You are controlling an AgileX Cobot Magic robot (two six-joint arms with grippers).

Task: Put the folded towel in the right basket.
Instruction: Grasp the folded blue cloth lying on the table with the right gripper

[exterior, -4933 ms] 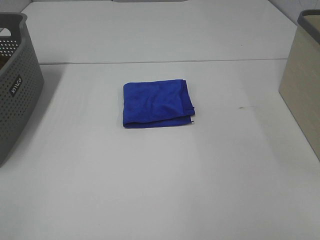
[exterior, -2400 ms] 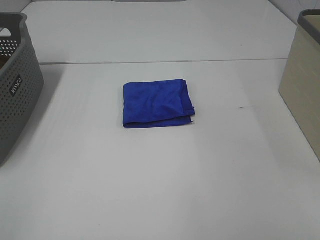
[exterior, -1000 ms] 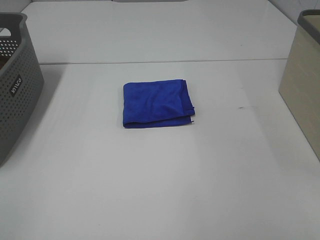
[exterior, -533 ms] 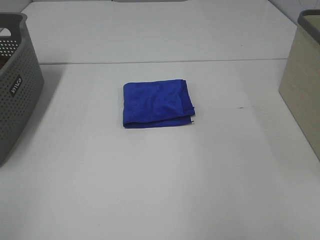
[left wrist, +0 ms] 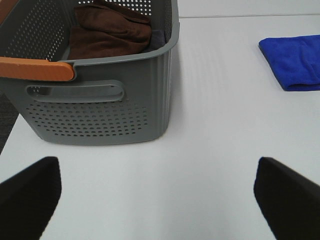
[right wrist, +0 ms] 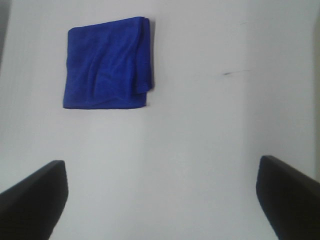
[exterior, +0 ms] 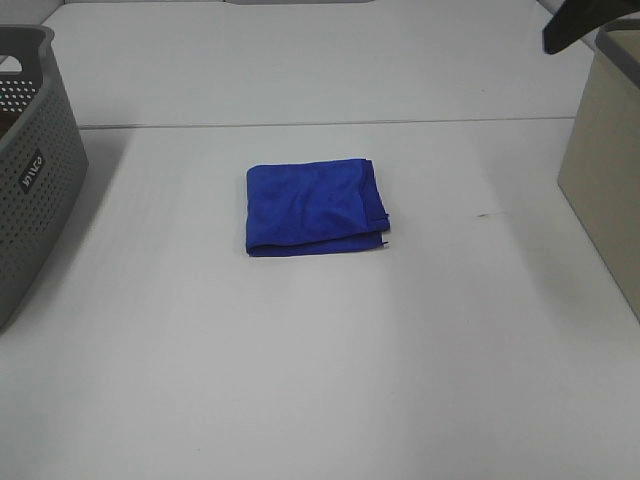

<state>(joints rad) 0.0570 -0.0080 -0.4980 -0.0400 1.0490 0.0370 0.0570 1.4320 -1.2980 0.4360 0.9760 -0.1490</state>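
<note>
- Towel [exterior: 315, 207], blue and folded, lies flat at the centre of the overhead frame; nothing holds it.
- Right gripper [right wrist: 160, 200] hangs over the table [exterior: 450, 350], fingers spread wide and empty, towel ahead of them.
- A dark part of the right arm [exterior: 572, 25] shows at upper right, above the beige basket [exterior: 605, 150] at the right edge.
- Left gripper [left wrist: 157, 197], likewise wide and empty, sits near the grey basket [left wrist: 100, 110].
- Best approach, likely: descend squarely, pinch every layer together, lift clear of the basket rim.
</note>
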